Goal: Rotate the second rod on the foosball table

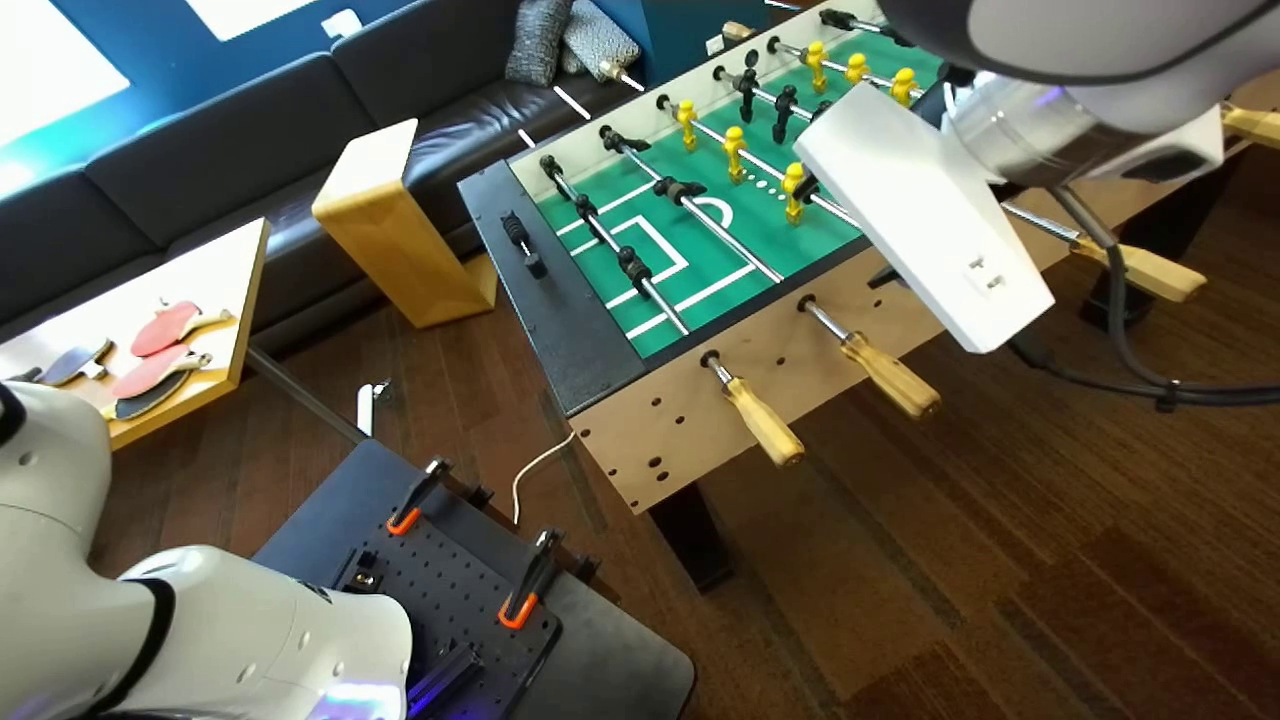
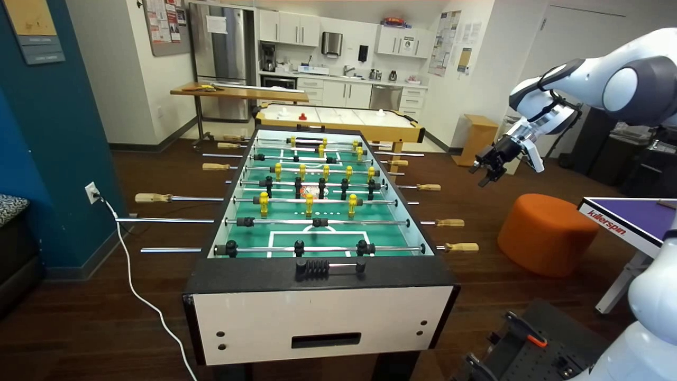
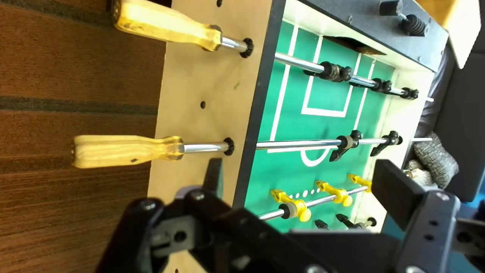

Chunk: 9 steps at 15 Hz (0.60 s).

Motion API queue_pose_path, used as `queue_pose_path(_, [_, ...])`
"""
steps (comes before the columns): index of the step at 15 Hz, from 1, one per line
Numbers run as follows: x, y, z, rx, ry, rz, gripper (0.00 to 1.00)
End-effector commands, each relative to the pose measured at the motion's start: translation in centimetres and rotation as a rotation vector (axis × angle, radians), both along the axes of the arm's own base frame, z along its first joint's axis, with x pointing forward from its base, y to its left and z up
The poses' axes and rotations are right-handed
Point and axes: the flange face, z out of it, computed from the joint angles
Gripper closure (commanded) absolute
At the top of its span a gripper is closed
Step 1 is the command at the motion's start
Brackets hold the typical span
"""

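The foosball table shows in both exterior views and in the wrist view. The second rod is a silver bar with black figures and a tan wooden handle. The rod also shows in an exterior view, and its handle in the wrist view. Its figures are tilted, feet slanting off the pitch. My gripper is open and empty, raised above handle height on the handles' side. In the wrist view its black fingers stand wide apart, touching neither handle nor rod.
The end rod's handle lies beside the second rod's handle. Further rods with yellow figures follow along the table. An orange stool and a purple-topped table stand on the handles' side. A black clamped base plate is by the robot.
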Motion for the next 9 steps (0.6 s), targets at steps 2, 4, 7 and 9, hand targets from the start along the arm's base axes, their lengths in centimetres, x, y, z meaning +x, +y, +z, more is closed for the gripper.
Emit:
queue_pose_path(2, [0.2, -1.0, -0.5, 0.039, -0.021, -0.008, 0.0])
queue_pose_path(4, [0.1, -2.6, -1.8, 0.072, -0.046, -0.021, 0.0])
queue_pose_path(7, [-0.3, -5.4, -5.3, 0.187, -0.091, -0.055, 0.0])
queue_pose_path(9, [-0.8, -6.7, -7.6, 0.264, -0.114, -0.034, 0.0])
